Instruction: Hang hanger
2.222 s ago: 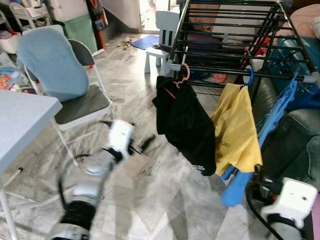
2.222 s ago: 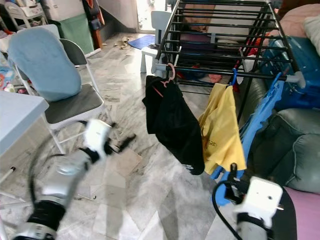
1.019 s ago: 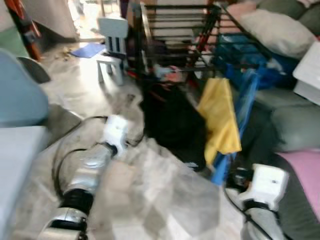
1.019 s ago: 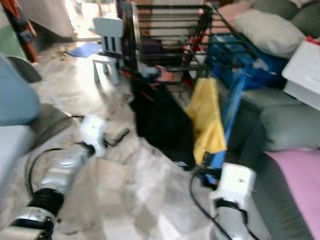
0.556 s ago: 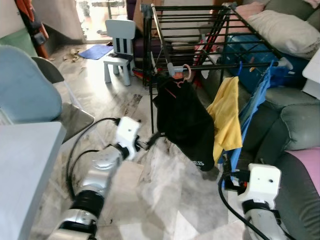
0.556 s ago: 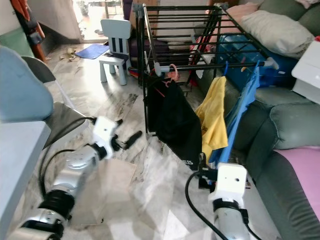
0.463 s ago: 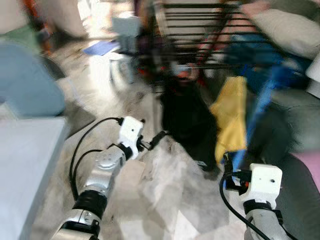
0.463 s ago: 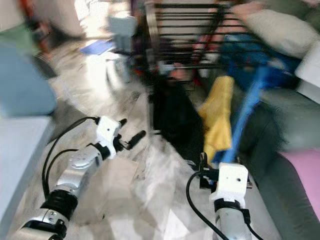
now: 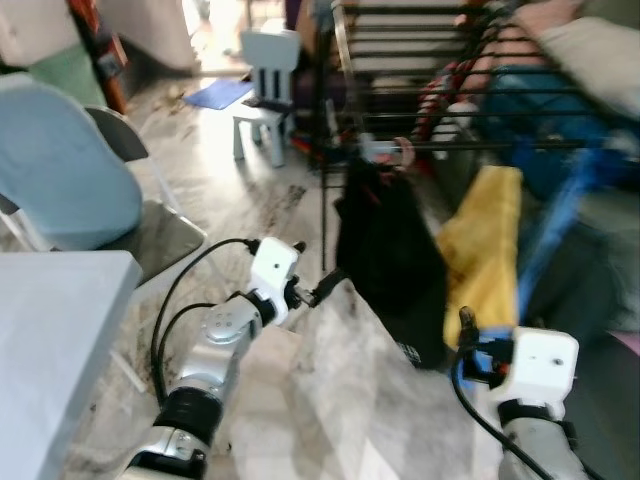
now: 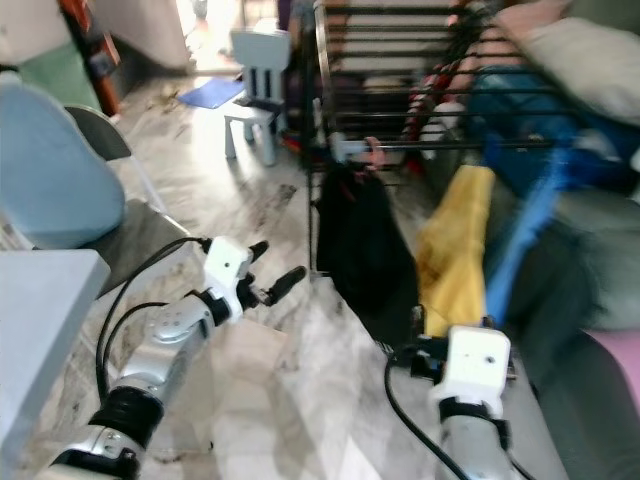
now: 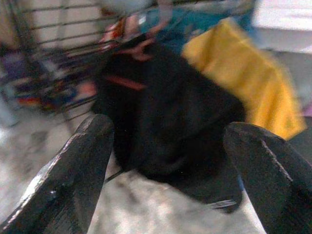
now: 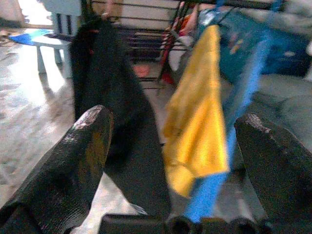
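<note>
- Over the last couple of seconds your view swung and blurred as the robot walked, so most of the shift was the camera's, not the laundry's. What did change: the left gripper [image 10: 272,287], which had been low over the floor, moved level toward the drying rack [image 9: 440,60].
- The pink hanger [image 9: 400,152] already sat hooked on the rack's front bar, carrying the black garment [image 9: 392,255]. Judging from that, the hanging itself looked done, or nearly so.
- The left gripper's fingers [image 11: 78,170] stood wide apart with nothing between them, pointed at the black garment just short of it.
- The right gripper [image 12: 170,146] was likewise spread wide and empty, held low in front of the rack, facing the gap between the black garment and the yellow garment [image 10: 455,250].
- To the right of the rack's yellow garment hung a blue garment [image 10: 515,230], with the sofa [image 10: 590,250] crowding that side.
- Left of the rack, the marble floor [image 9: 250,190] lay open as far as the folding chair [image 9: 75,180]; the grey table [image 9: 45,330] stood nearer you. I judged that side the better room for backing out; the rack's front bar and post were the edges to mind.
</note>
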